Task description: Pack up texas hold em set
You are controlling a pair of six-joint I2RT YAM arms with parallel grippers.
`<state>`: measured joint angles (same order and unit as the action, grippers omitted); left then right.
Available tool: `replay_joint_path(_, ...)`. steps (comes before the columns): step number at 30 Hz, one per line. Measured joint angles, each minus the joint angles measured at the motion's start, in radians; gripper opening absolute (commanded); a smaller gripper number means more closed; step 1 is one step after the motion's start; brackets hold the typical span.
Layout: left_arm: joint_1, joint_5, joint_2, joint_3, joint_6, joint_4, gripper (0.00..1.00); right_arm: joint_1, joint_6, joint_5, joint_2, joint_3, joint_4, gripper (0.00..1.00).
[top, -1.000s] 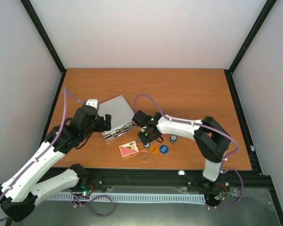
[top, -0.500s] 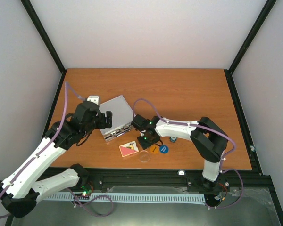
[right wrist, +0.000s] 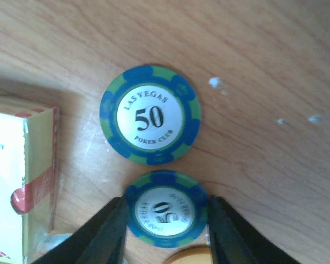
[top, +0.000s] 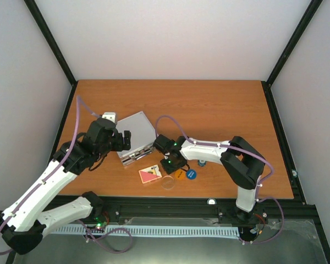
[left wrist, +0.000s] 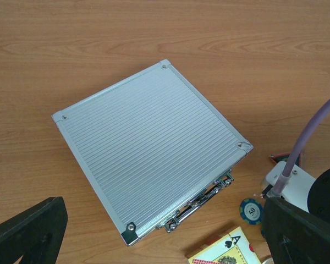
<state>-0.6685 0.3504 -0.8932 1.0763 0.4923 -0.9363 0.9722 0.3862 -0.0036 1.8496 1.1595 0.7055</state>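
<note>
Barely in frame, an orange disc [right wrist: 190, 257] lies by the chip [right wrist: 166, 208] pinched by right gripper [right wrist: 166, 223]; left gripper [left wrist: 162, 223] gapes.

You're looking down into a plain, pale-walled cell with one wooden table in it.
There's your orange-brown wood-grain tabletop [top: 209, 104] filling the middle, evenly lit, with only soft shadows. The matte white back wall [top: 170, 38] rises behind it, with a greyish side wall [top: 22, 99] to the left. Black metal frame posts [top: 49, 38] climb the corners. A black aluminium rail [top: 170, 209] edges the near side, and below it a white ribbed strip [top: 170, 231] lies on a dull grey base panel [top: 209, 250].
</note>
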Motion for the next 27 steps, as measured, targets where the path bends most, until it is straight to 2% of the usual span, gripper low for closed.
replay_joint_path(13, 0.000, 0.002, 0.014, 0.000, 0.000, -0.004, 1.00, -0.001, 0.008, 0.051, -0.004, 0.004, 0.000, 0.31)
replay_joint_path(19, 0.000, 0.006, 0.031, 0.000, 0.000, -0.005, 1.00, -0.001, 0.006, 0.082, -0.004, 0.008, 0.020, 0.66)
replay_joint_path(21, 0.000, 0.006, 0.032, 0.000, 0.000, -0.006, 1.00, -0.002, 0.013, 0.082, -0.004, 0.011, 0.025, 0.74)
replay_joint_path(27, 0.000, 0.006, 0.033, 0.000, 0.000, -0.006, 1.00, -0.002, 0.019, 0.066, -0.010, 0.011, 0.037, 0.74)
